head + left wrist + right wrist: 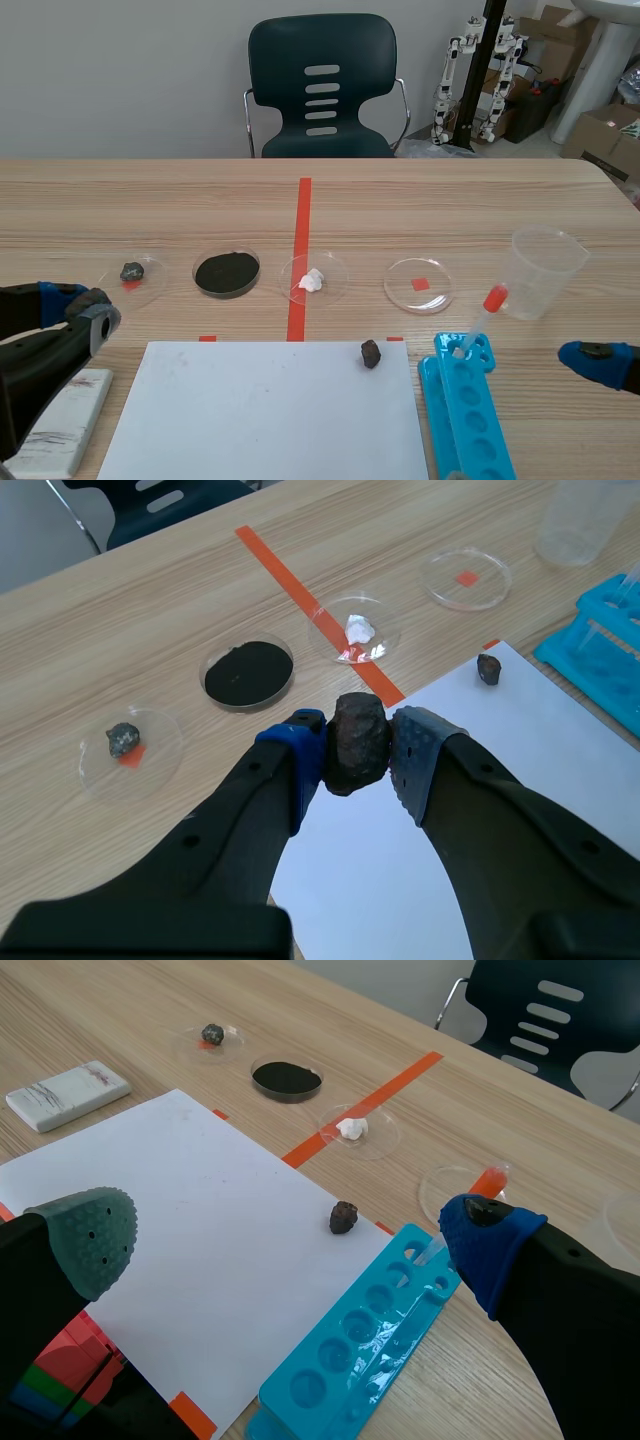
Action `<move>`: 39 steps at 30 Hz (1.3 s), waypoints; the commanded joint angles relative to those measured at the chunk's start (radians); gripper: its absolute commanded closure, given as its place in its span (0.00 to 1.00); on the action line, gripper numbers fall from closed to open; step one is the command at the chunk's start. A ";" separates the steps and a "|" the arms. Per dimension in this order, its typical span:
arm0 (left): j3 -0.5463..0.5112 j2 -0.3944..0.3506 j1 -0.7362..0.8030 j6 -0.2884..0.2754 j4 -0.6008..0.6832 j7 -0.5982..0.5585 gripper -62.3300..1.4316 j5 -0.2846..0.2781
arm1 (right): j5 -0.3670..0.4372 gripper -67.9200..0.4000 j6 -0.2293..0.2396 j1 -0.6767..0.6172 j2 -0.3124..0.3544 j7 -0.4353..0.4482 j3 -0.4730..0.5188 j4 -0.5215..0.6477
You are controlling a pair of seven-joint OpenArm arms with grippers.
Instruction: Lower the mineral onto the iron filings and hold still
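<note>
A dark brown mineral [358, 730] is pressed between the pads of my left gripper [358, 752], which is shut on it. The gripper hangs above the near left corner of the white paper [520, 780], short of the iron filings. The filings are black powder in a clear dish [248, 672] ahead of the gripper, left of the red tape line [227, 272]. In the scene view my left gripper [80, 306] is low at the left edge and the mineral is partly hidden. My right gripper [290, 1235] stands open near the table's right front, with nothing between its fingers.
Along the row are a dish with a grey stone [132, 271], one with a white lump [313, 280] and one over a red square [419, 285]. A small dark rock [371, 353] lies on the paper. A plastic cup [545, 270], blue tube rack [465, 410], red-bulbed dropper [485, 310] and white tile [65, 420] also stand here.
</note>
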 commanded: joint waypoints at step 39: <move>0.039 0.247 -0.628 0.044 -0.166 0.628 0.82 -0.097 | 0.011 0.06 0.001 -0.002 0.000 0.015 0.003 0.009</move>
